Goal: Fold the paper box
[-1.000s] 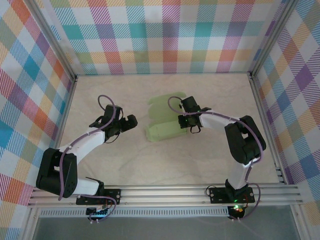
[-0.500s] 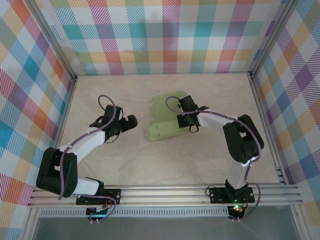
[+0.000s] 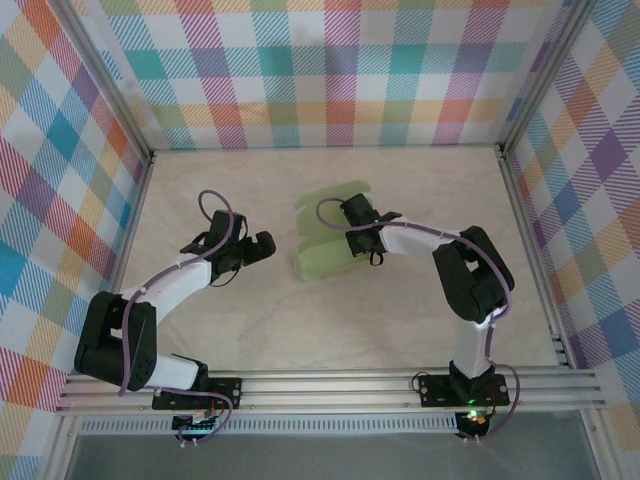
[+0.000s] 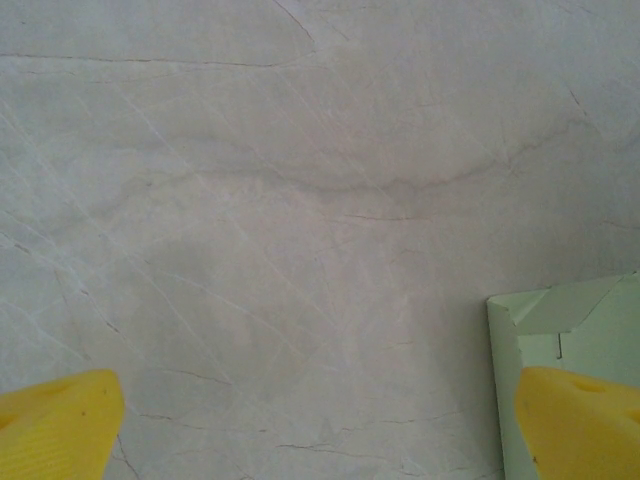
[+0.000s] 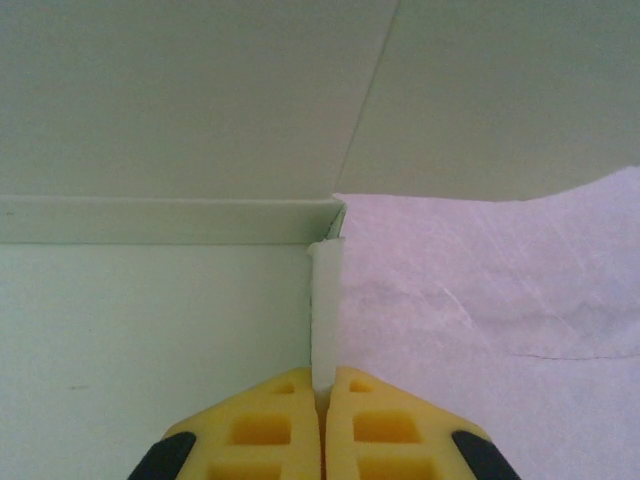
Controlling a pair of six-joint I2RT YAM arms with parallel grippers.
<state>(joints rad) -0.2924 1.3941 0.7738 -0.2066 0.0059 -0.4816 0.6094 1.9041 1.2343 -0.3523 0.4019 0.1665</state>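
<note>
Right gripper slid left over paper box at frame centre on counter, pinched on thin card edge. Left gripper stayed spread wide, left of box. Flap fold likely under way.

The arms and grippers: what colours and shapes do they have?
The left arm and the right arm have white links, black joints and a thin purple cable looping outside. The fingers are yellow, with square hollows and black corners.
</note>
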